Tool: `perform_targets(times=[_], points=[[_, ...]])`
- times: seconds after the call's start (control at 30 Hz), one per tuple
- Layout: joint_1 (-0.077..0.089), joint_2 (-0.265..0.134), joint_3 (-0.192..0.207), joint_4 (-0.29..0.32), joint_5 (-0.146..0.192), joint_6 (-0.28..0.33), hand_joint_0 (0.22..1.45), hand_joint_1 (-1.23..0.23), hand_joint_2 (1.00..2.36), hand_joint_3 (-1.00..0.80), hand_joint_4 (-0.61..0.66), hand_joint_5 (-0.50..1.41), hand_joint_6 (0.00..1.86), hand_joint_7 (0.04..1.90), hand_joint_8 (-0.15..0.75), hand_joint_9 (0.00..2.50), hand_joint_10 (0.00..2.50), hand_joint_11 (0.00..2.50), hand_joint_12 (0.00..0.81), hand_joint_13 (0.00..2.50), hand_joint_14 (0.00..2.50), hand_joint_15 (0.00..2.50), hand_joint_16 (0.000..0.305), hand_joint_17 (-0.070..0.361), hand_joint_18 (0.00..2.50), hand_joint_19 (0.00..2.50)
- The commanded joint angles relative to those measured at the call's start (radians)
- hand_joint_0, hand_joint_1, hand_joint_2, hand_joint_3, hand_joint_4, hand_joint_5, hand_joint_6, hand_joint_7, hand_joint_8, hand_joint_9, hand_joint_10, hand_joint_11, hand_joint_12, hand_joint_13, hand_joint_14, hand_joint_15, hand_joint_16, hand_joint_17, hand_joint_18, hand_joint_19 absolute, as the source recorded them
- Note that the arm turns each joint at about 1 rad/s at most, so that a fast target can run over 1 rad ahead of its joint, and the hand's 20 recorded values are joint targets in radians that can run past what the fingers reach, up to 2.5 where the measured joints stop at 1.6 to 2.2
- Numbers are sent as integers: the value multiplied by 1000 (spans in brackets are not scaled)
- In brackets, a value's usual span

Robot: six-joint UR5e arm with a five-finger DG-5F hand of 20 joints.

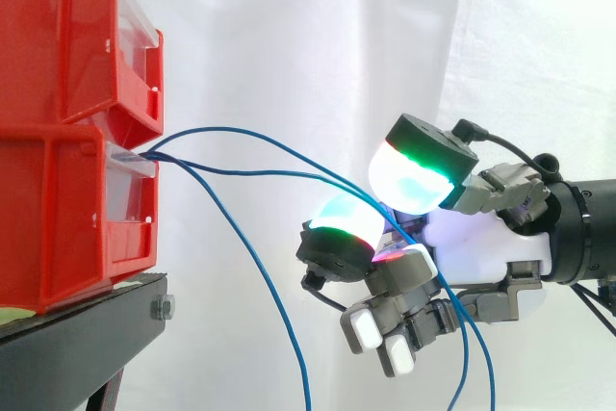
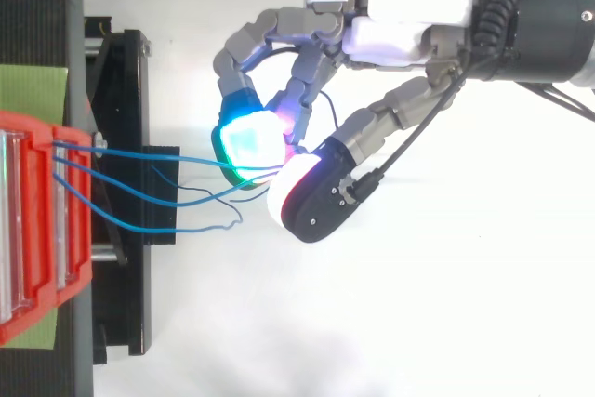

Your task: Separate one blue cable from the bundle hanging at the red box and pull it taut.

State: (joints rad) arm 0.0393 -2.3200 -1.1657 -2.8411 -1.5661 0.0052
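Several thin blue cables (image 1: 269, 141) leave the front of the lower red box (image 1: 58, 209) and spread to the right. My hand (image 1: 481, 247) comes in from the right, level with that box, with its fingers curled. Two glowing pads (image 1: 414, 175) close toward each other, and a blue cable runs between them, then drops in front of the palm. From above, the cables (image 2: 158, 157) run from the red box (image 2: 28, 230) into the pinch of my hand (image 2: 390, 34). One loose blue cable (image 1: 280, 310) hangs down on its own, left of the hand.
The red boxes are stacked on a black stand (image 1: 77, 334) at the left, whose edge juts toward the hand. A white curtain (image 1: 289, 26) hangs behind. Open space lies to the right of and below the boxes.
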Motion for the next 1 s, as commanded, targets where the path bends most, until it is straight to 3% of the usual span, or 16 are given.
perform_targets(times=[0.0, 0.07, 0.27, 0.3, 0.4, 0.47, 0.7, 0.83, 0.97], points=[[1, 1, 0, -3, 0, 2, 571, -859, 1000, -500, 173, -157, 789, 1215, 385, 1135, 27, 1061, 408, 843, 20, 572, 56, 125, 856, 612], [1, 1, 0, -8, 0, 2, 604, -842, 1000, -500, 170, -155, 785, 1219, 384, 1144, 27, 1060, 405, 842, 20, 565, 55, 123, 855, 607], [1, 1, 0, -6, 0, 1, 638, -875, 1020, -253, 110, -169, 829, 1339, 384, 1146, 27, 1064, 407, 846, 21, 569, 54, 122, 865, 599], [1, 1, 0, -6, 0, 1, 661, -894, 1019, -260, 102, -170, 830, 1366, 382, 1139, 27, 1077, 407, 845, 22, 569, 55, 123, 861, 594], [2, 1, 0, -6, 0, 1, 756, -970, 1000, -500, 103, -179, 857, 1278, 362, 1094, 27, 1068, 400, 817, 20, 556, 54, 122, 846, 565], [2, 1, 0, -6, 0, 1, 770, -982, 1000, -500, 104, -176, 854, 1290, 361, 1093, 27, 1053, 398, 816, 22, 547, 54, 121, 849, 562], [2, 1, 0, -8, 0, 2, 632, -997, 1000, -500, 149, -155, 849, 1276, 370, 1141, 27, 1080, 391, 823, 21, 559, 53, 119, 865, 576], [2, 1, 0, -9, -2, 2, 522, -917, 1000, -500, 171, -149, 838, 1239, 389, 1170, 28, 1083, 407, 844, 22, 566, 56, 127, 893, 586], [1, 1, 0, -9, -2, 2, 515, -887, 1000, -500, 179, -148, 833, 1215, 394, 1178, 26, 1084, 414, 850, 22, 557, 58, 129, 900, 590]])
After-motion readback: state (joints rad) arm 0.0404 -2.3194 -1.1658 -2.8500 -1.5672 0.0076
